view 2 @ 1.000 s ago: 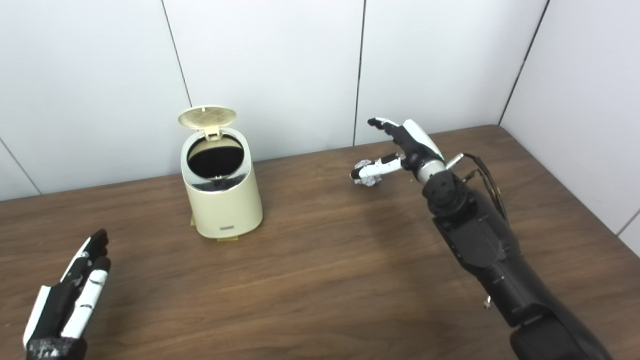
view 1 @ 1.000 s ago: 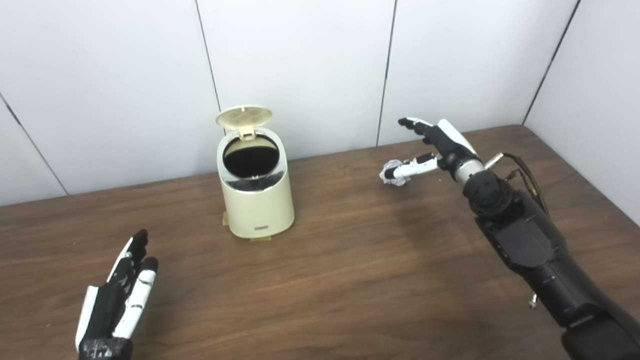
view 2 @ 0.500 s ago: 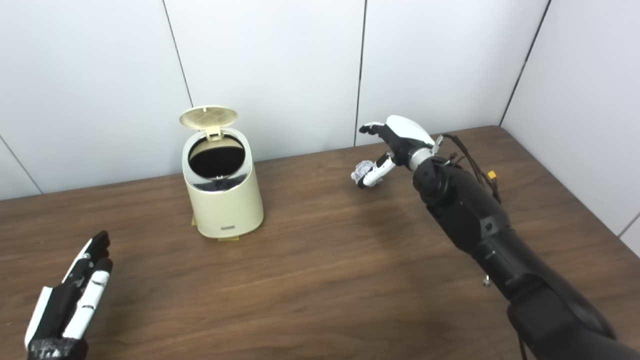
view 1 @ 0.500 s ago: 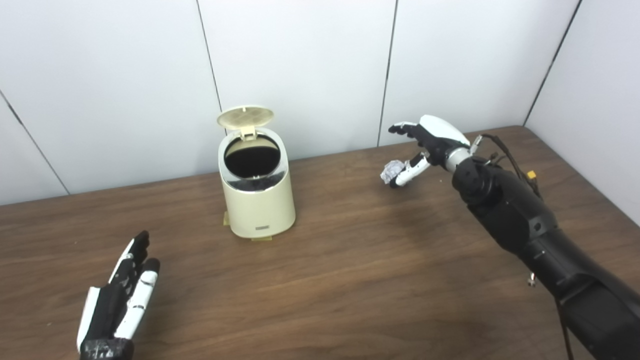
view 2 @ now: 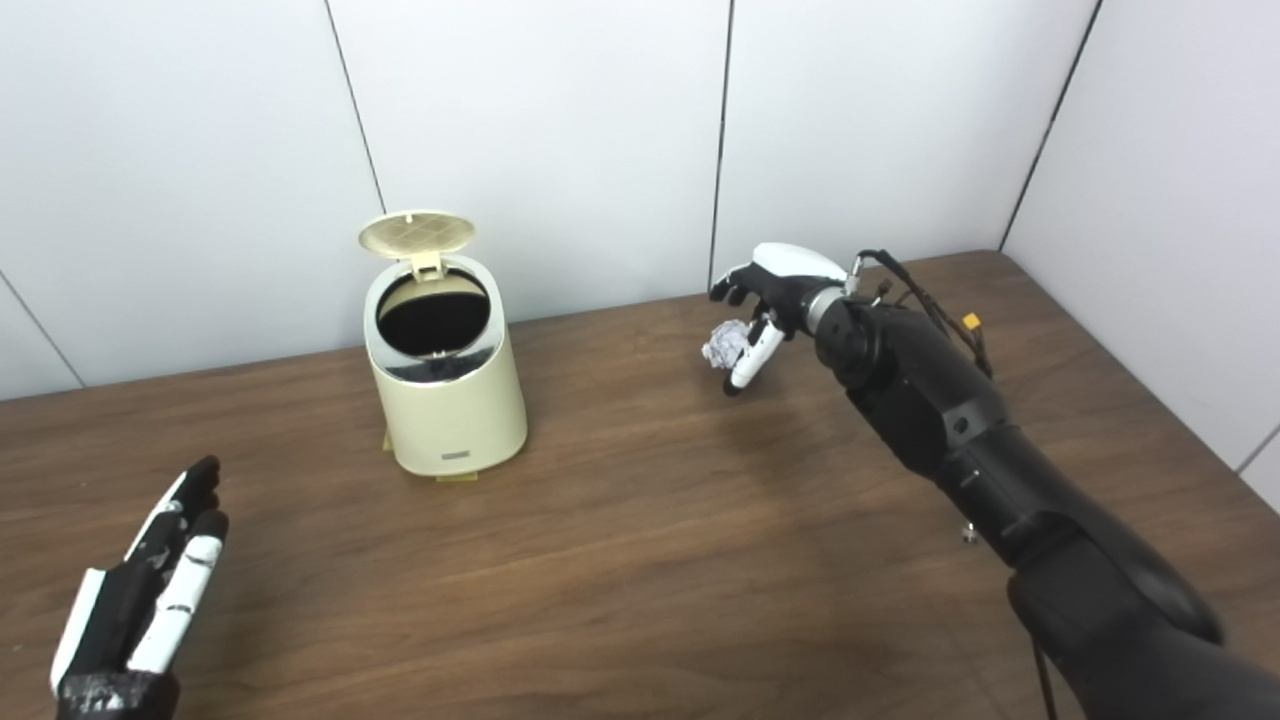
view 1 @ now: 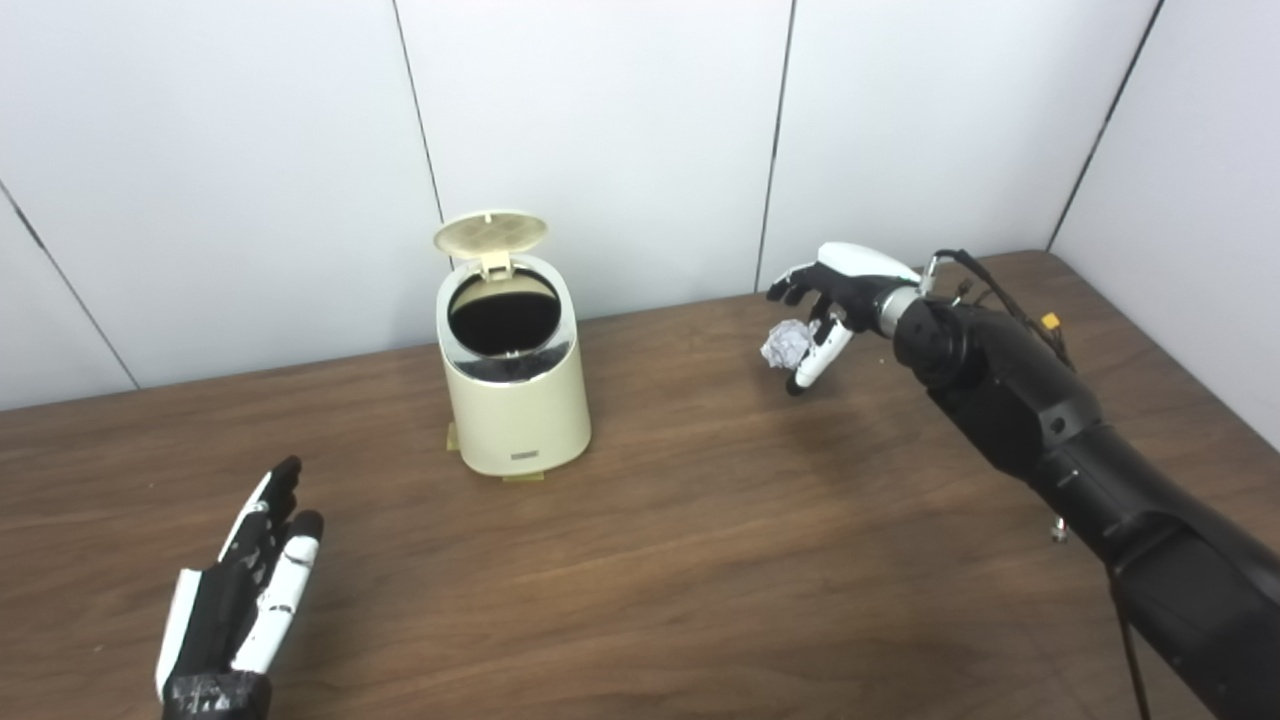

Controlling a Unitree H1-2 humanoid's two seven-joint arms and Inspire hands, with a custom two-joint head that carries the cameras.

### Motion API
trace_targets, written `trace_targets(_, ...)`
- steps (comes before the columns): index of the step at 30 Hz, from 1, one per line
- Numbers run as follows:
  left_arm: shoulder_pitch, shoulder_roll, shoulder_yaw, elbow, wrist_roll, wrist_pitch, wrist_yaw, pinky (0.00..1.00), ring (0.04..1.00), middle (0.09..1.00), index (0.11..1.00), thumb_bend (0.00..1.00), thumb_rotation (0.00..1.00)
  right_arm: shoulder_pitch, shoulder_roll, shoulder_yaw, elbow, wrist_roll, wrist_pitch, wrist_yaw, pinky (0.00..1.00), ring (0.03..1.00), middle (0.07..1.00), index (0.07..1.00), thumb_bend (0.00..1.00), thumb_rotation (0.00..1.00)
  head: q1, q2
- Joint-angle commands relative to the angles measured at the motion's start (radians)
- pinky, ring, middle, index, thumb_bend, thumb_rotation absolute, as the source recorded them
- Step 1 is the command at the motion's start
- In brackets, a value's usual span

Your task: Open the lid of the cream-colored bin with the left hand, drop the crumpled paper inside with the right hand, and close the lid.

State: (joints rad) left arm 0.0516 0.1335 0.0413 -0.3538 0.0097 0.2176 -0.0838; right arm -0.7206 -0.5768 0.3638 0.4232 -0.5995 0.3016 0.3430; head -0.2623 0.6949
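The bin (view 1: 513, 375) stands upright on the brown wood-grain table (view 1: 700, 560), toward the back and left of centre, near the white panelled wall (view 1: 600, 130). It is a small cream-coloured cylinder with rounded shoulders, a shiny silver rim around a dark round mouth, and a small label plate low on its front. Its lid (view 1: 490, 232), a round cream disc with a fine grid pattern on the underside, stands tipped up on a hinge at the back, so the mouth is open. Small yellowish tabs show under the base at the front and left.

The paper (view 1: 785, 343) is a small white crumpled ball, well to the right of the bin and close to the table's back edge. The right hand (view 1: 835, 300) arches over it from the right, palm down: the fingers (view 1: 786, 290) curl above the ball and the thumb (view 1: 812, 357) reaches down just beside it on its right. Fingers and thumb are apart, cupped around the ball; whether they touch it cannot be told, nor whether the ball rests on the table.

The left hand (view 1: 240, 600) is held raised above the table's front left, well apart from the bin, its fingers straight, close side by side and holding nothing.
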Motion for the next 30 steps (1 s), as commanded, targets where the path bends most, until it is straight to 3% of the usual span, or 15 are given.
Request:
trace_targets(1, -0.029, -0.002, 0.000, -0.031, 0.005, -0.015, 0.009, 1.00, 1.000, 0.981, 0.971, 0.54, 0.67, -0.060, -0.033, -0.008, -0.019, -0.010, -0.023, 0.011, 0.16, 0.298, 0.385, 0.795, 1.00, 0.12, 0.002, 0.005)
trace_targets(4, -0.029, -0.005, -0.001, -0.030, 0.007, -0.016, 0.010, 1.00, 1.000, 0.981, 0.966, 0.54, 0.66, -0.062, -0.030, -0.008, -0.016, -0.009, -0.019, 0.033, 0.19, 0.327, 0.429, 0.787, 1.00, 0.12, 0.008, 0.019)
trace_targets(7, -0.028, -0.006, -0.004, -0.028, 0.008, -0.021, 0.008, 1.00, 1.000, 0.982, 0.967, 0.55, 0.67, -0.061, -0.028, -0.012, -0.009, -0.007, -0.033, 0.031, 0.32, 0.472, 0.563, 0.781, 1.00, 0.11, 0.015, 0.025)
trace_targets(9, -0.025, -0.008, -0.008, -0.025, 0.017, -0.028, 0.012, 1.00, 1.000, 0.983, 0.968, 0.56, 0.67, -0.061, -0.024, -0.013, 0.002, -0.010, -0.045, 0.021, 0.47, 0.622, 0.683, 0.778, 1.00, 0.12, 0.014, 0.026)
trace_targets(12, -0.022, -0.009, -0.014, -0.029, 0.040, -0.024, 0.020, 1.00, 1.000, 0.973, 0.959, 0.58, 0.69, -0.060, -0.018, -0.012, 0.010, -0.015, -0.053, 0.014, 0.51, 0.671, 0.725, 0.775, 1.00, 0.11, 0.012, 0.027)
trace_targets(15, -0.021, -0.010, -0.013, -0.026, 0.040, -0.029, 0.019, 1.00, 1.000, 0.969, 0.961, 0.57, 0.69, -0.062, -0.012, -0.007, 0.009, -0.025, -0.051, 0.020, 0.45, 0.609, 0.693, 0.774, 1.00, 0.12, 0.007, 0.029)
trace_targets(18, -0.020, -0.010, -0.011, -0.022, 0.030, -0.035, 0.014, 1.00, 1.000, 0.976, 0.967, 0.58, 0.70, -0.062, -0.007, -0.007, 0.005, -0.024, -0.047, 0.035, 0.58, 0.738, 0.789, 0.776, 1.00, 0.12, 0.006, 0.030)
trace_targets(22, -0.019, -0.011, -0.010, -0.021, 0.034, -0.035, 0.017, 1.00, 1.000, 0.976, 0.966, 0.59, 0.70, -0.063, -0.006, -0.001, 0.006, -0.033, -0.048, 0.041, 0.65, 0.785, 0.806, 0.776, 1.00, 0.13, 0.005, 0.028)
trace_targets(23, -0.019, -0.011, -0.009, -0.021, 0.035, -0.035, 0.018, 1.00, 1.000, 0.974, 0.964, 0.58, 0.70, -0.063, -0.006, -0.001, 0.005, -0.034, -0.048, 0.041, 0.64, 0.775, 0.797, 0.776, 1.00, 0.13, 0.005, 0.028)
trace_targets(26, -0.019, -0.010, -0.010, -0.016, 0.039, -0.041, 0.019, 1.00, 1.000, 0.972, 0.963, 0.57, 0.70, -0.059, -0.007, -0.005, -0.005, -0.033, -0.050, 0.040, 0.49, 0.668, 0.729, 0.775, 1.00, 0.13, 0.009, 0.015)
trace_targets(28, -0.018, -0.010, -0.012, -0.015, 0.044, -0.044, 0.020, 1.00, 1.000, 0.970, 0.965, 0.57, 0.70, -0.056, -0.009, -0.009, -0.011, -0.032, -0.059, 0.034, 0.35, 0.526, 0.622, 0.772, 1.00, 0.12, 0.015, 0.009)
trace_targets(30, -0.017, -0.012, -0.013, -0.012, 0.049, -0.047, 0.023, 1.00, 1.000, 0.967, 0.965, 0.57, 0.70, -0.051, -0.014, -0.009, -0.019, -0.036, -0.067, 0.027, 0.39, 0.573, 0.661, 0.771, 1.00, 0.13, 0.026, -0.010)
